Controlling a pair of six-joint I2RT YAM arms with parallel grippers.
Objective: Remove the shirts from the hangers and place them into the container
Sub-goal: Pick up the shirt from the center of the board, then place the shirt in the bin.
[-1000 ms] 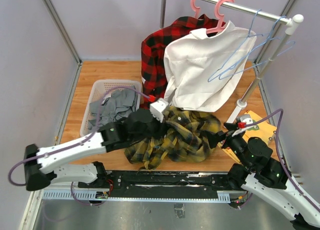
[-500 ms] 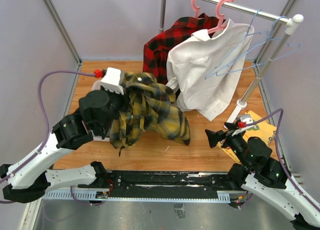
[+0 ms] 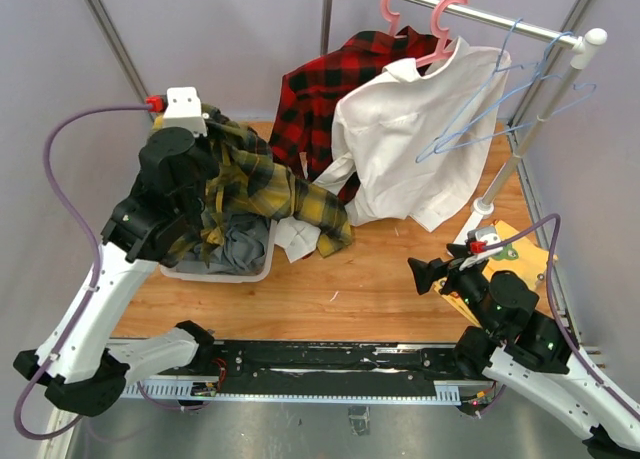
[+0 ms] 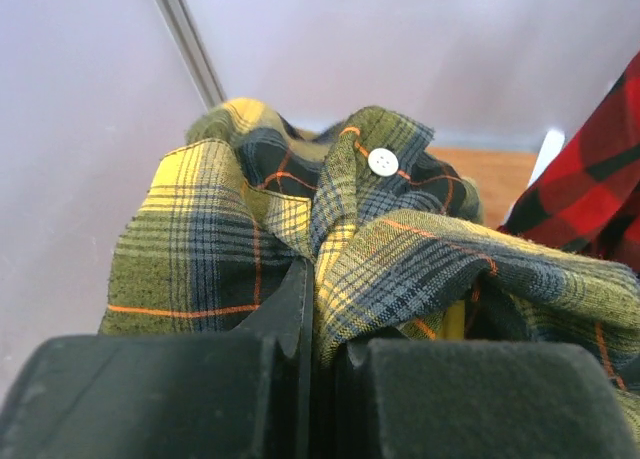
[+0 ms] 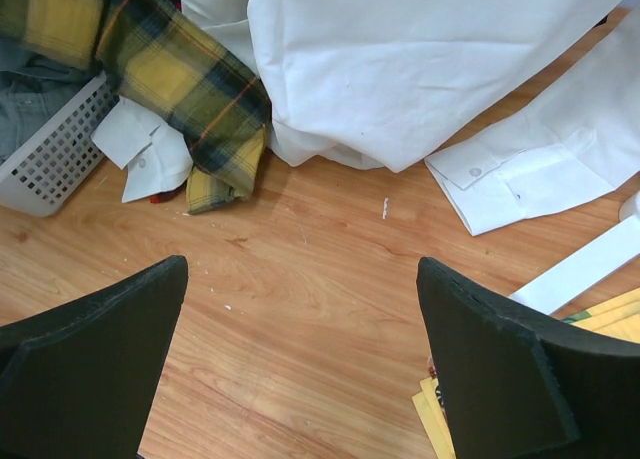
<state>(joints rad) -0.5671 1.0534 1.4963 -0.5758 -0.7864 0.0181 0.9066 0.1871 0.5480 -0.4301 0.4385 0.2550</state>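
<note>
At the left of the wooden tabletop (image 3: 380, 284), the white mesh basket (image 3: 228, 272) holds the grey shirt (image 3: 240, 247), crumpled in its bottom. Above it hangs the yellow-and-green plaid shirt (image 3: 262, 184), one sleeve trailing past the basket's right rim down toward the wood. Behind, a metal rail (image 3: 490, 17) carries the red-and-black plaid shirt (image 3: 315, 94) and the white shirt (image 3: 400, 139) on pink hangers (image 3: 443, 27), with two bare light-blue hangers (image 3: 500, 89) to their right. A white cuff (image 5: 520, 179) lies on the wood, and a yellow cloth (image 3: 522, 241) sits at the right edge. Pale walls close in the table. The left arm rears high over the basket, and the left gripper (image 4: 322, 349) is pinched tight on a fold of the yellow-and-green plaid near a collar button. The right gripper (image 5: 300, 274) hovers low over bare wood, its jaws spread wide with nothing between them
</note>
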